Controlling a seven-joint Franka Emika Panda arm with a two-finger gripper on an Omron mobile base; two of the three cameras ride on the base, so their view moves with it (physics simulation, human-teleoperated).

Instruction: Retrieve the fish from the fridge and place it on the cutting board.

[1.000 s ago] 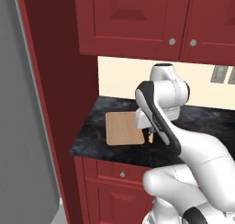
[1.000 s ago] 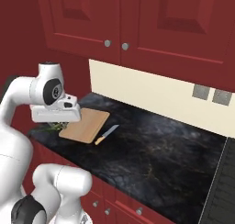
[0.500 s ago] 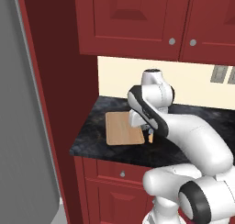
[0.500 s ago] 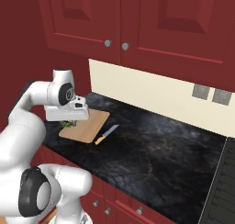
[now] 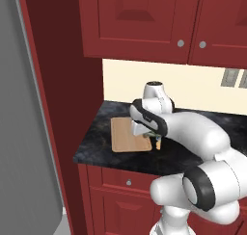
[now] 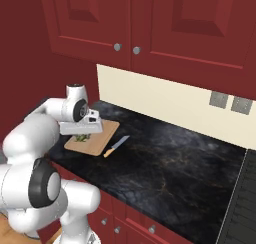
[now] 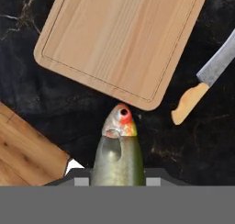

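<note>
Fish (image 7: 118, 152), slender and grey-green with a reddish-orange head and a dark eye, hangs in the two-finger pincer (image 6: 84, 136), which is closed tight on its body; in the hand view the fish runs up from the bottom edge with its head pointing toward the near rim of the board. It is off every surface, carried above the dark speckled stone countertop (image 6: 165, 163) at the front edge of the light tan wooden cutting board with rounded corners (image 7: 121, 37).

In the right base view the white hand sits low over the near end of the cutting board (image 6: 95, 139), with a bit of green showing beneath it. In the left base view the board (image 5: 126, 135) lies just left of the hand, and the tall grey fridge (image 5: 24, 133) stands well apart at the left of the picture.

A small knife with a yellow-orange handle and grey blade (image 7: 207, 84) lies on the counter just beside the board's edge, apart from the fish.

As for progress, the fetching half looks done: the fish is out of the fridge and has been brought to the counter. What is left, by my reading, is the last stretch: carry it a little further so it is over the wood rather than the stone, lower it, and let go. The knife is close enough to deserve some care.
</note>
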